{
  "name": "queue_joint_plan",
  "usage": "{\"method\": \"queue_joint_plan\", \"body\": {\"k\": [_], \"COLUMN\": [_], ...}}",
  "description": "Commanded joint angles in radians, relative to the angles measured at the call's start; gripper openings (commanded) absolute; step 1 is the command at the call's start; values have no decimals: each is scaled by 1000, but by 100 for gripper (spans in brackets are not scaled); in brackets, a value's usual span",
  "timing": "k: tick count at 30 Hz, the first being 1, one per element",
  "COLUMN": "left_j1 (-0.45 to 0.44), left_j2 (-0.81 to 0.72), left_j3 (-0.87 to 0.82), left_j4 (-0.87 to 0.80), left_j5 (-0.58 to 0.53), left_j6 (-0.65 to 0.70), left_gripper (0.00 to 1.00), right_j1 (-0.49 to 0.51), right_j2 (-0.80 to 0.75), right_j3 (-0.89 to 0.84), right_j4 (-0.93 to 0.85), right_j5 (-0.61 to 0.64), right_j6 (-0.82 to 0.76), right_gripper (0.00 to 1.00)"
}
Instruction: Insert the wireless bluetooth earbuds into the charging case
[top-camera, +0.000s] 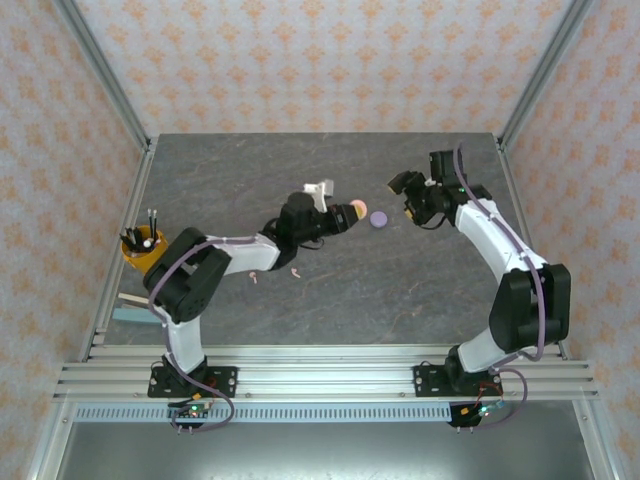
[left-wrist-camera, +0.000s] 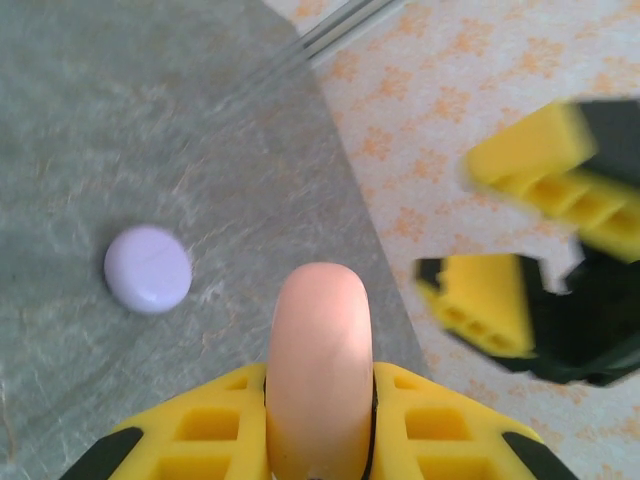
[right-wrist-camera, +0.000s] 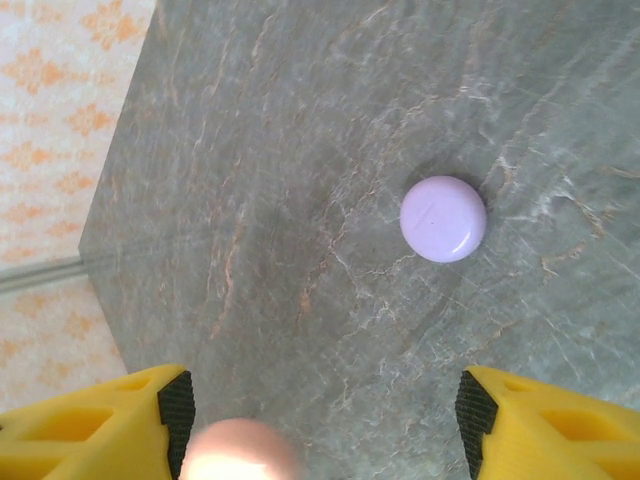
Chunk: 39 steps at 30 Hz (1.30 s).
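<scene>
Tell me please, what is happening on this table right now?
The left gripper is shut on a pink round case and holds it on edge. The right gripper is open and empty, facing it. A purple round case lies closed on the grey table between them. Two tiny pale pieces, probably earbuds, lie on the table beside the left arm, outside the cases.
</scene>
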Motion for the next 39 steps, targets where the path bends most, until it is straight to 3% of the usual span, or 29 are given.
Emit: {"method": "queue_joint_plan", "body": {"k": [1, 7, 11, 21, 33, 39], "left_j1": [51, 124, 135, 146, 149, 155], "left_j2": [-76, -139, -157, -172, -169, -207], "left_j3": [59, 121, 170, 192, 228, 214], "left_j4": [-197, -365, -484, -499, -488, -464], "left_j5": [157, 321, 382, 382, 383, 378], "left_j6": [144, 244, 326, 330, 314, 302], "left_gripper": [0, 0, 0, 0, 0, 0], "right_j1": [-1, 4, 39, 116, 124, 101], "right_j2": [-60, -107, -122, -70, 8, 64], "right_j3": [-73, -191, -209, -178, -216, -251], "right_j4": [239, 456, 511, 503, 538, 529], "right_j5": [-99, -321, -392, -403, -399, -320], "right_j6": [-144, -218, -226, -250, -241, -260], "right_gripper": [70, 70, 69, 67, 63, 58]}}
